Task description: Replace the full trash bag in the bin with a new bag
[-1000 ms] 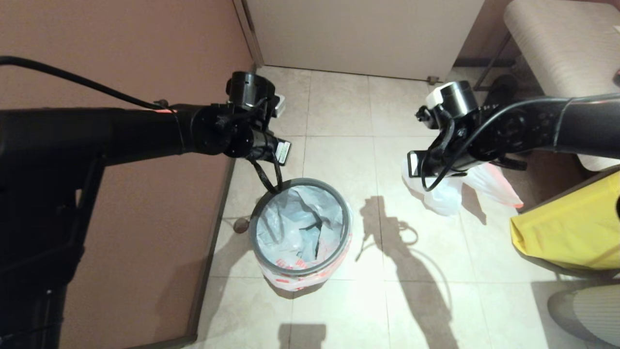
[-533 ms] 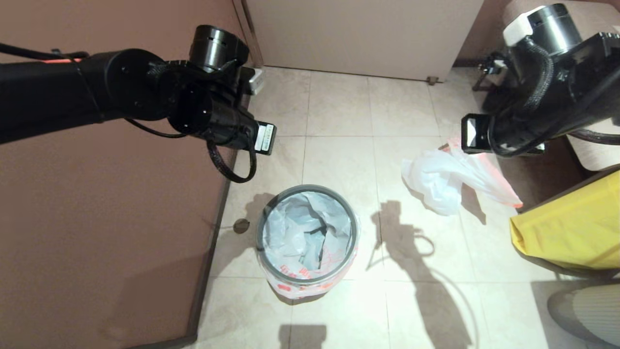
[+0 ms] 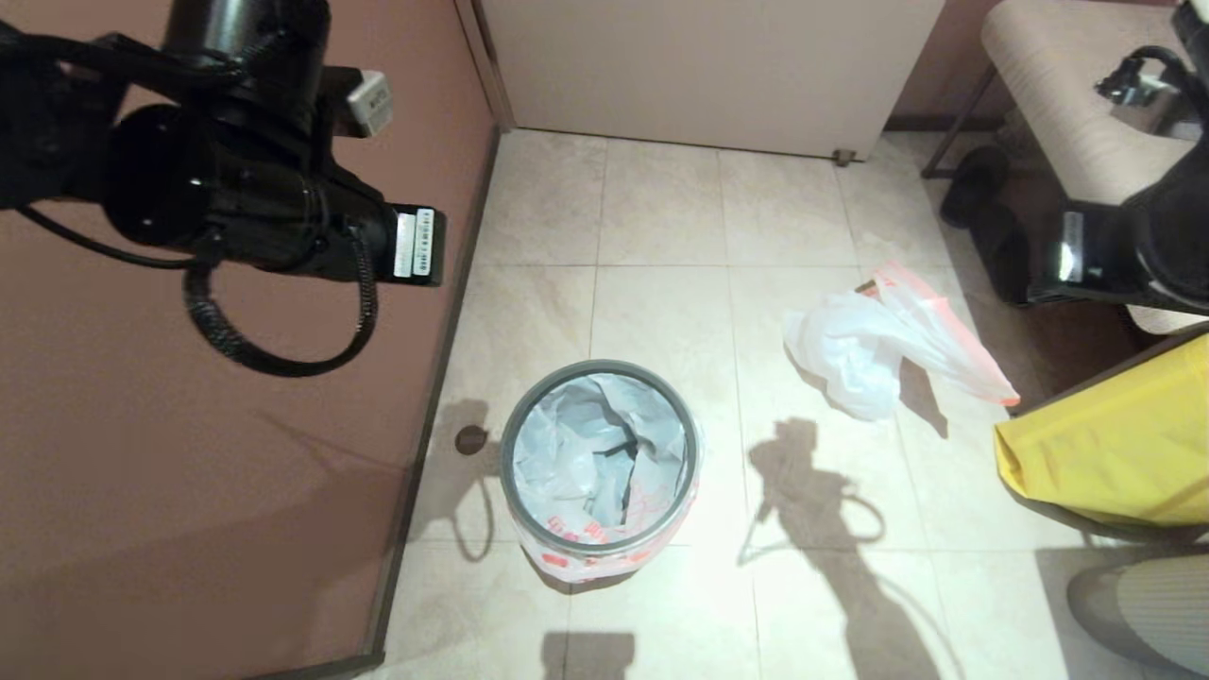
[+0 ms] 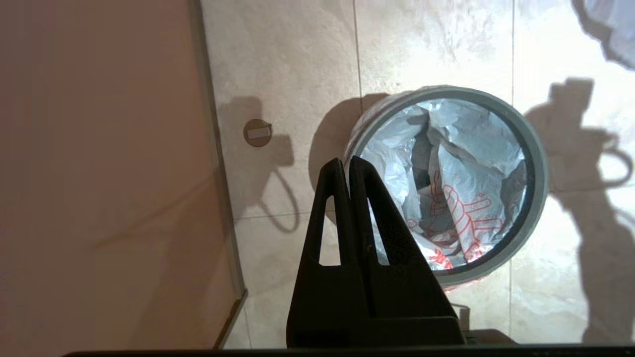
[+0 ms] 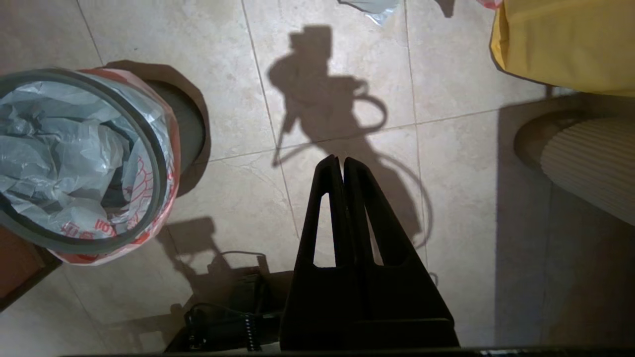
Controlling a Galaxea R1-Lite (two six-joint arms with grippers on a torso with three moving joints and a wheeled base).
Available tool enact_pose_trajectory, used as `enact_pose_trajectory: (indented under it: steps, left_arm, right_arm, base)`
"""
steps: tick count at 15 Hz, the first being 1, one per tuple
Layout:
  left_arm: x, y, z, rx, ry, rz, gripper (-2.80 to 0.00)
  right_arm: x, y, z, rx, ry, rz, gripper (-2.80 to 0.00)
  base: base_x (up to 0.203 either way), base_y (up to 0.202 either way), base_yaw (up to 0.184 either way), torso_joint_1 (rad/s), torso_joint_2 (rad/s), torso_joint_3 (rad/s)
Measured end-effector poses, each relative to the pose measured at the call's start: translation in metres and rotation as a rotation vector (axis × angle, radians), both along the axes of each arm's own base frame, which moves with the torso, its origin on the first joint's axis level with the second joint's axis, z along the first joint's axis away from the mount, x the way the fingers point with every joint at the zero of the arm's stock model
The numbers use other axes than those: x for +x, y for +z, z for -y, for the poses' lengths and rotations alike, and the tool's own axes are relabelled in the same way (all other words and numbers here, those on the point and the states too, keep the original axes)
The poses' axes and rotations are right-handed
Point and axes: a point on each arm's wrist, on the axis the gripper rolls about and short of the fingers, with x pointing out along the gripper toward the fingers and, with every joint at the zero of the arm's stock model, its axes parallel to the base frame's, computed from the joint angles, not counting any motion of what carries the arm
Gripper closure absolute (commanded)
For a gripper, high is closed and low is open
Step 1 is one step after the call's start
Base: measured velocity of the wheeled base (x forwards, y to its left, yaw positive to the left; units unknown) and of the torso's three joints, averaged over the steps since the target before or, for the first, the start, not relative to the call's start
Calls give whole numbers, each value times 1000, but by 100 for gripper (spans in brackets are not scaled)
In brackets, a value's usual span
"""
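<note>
Standing on the tiled floor (image 3: 661, 217) near a brown wall (image 3: 236, 472), the bin (image 3: 601, 455) is seen from above, small and round with a grey ring rim. It is lined with the new bag (image 3: 604, 453), thin white plastic printed with an orange-red cartoon; the bag's edge is folded out over the rim and hangs down the bin's outer side. The inside of the lining is crumpled.

The full trash bag (image 3: 888, 345), white with pink-red handles, is seen lying on the floor well apart from the bin, toward the robot's right. A large yellow bag (image 3: 1115, 453) is found further right, just beside a cushioned seat (image 3: 1067, 85).

The left pincer (image 4: 346, 168) is held above the floor at the bin's edge, its two black fingers pressed together with nothing between them. The right pincer (image 5: 337, 166) is held above bare tiles between the bin and the yellow bag, its fingers likewise together and empty. In the head view both arms are seen raised at the sides.
</note>
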Motion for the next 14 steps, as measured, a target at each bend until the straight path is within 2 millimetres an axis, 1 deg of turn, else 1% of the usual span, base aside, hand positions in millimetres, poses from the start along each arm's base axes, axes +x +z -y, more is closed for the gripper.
enact_pose_trajectory:
  steps: [2, 4, 7, 10, 12, 14]
  left_arm:
    - [-24, 7, -21, -17, 33, 24, 0]
    - [-45, 10, -42, -25, 79, 43, 0]
    - [-78, 10, -66, -31, 114, 68, 0]
    - [-108, 10, -85, -72, 115, 120, 0]
    - [-125, 7, -94, -91, 119, 141, 0]
    - [-145, 3, -102, -113, 124, 183, 0]
  right_arm:
    - [-23, 3, 10, 6, -7, 15, 0]
    - [-43, 4, 21, 12, -20, 25, 0]
    - [-71, 0, 35, 17, -43, 32, 0]
    - [-100, -1, 49, 38, -77, 67, 0]
    - [-121, 2, 58, 74, -104, 108, 0]
    - [-147, 6, 67, 108, -128, 155, 0]
  base:
    - [0, 0, 0, 0, 0, 0]
    - [0, 0, 0, 0, 0, 0]
    - [0, 0, 0, 0, 0, 0]
    - [0, 0, 0, 0, 0, 0]
    - [0, 0, 0, 0, 0, 0]
    - [0, 0, 0, 0, 0, 0]
